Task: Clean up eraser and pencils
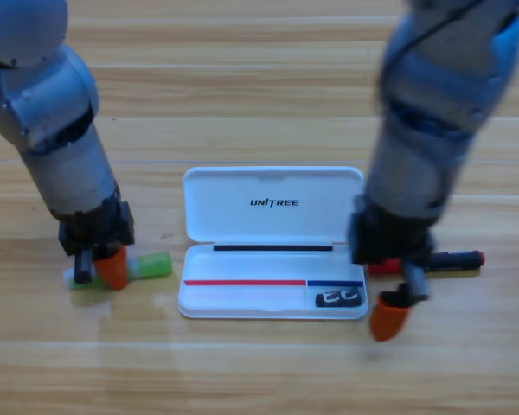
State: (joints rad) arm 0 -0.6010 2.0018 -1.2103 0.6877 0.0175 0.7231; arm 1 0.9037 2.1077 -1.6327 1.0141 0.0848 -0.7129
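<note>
Left tool (104,268): down on the green pencil (151,265) on the desk (259,372), left of the case; grip state unclear.
Right tool (396,309): over the red marker (454,259), right of the case; state unclear.
Eraser (339,297): inside the white case (272,229), lower right corner.

Eraser (339,298): small black block with white marks, lying flat in the lower right corner of the open white case (272,226). Red marker (454,259), black end pointing right: flat on tabletop (259,372), right of case, partly hidden. Light-green stick (150,265): flat, left of case, partly hidden.
</note>
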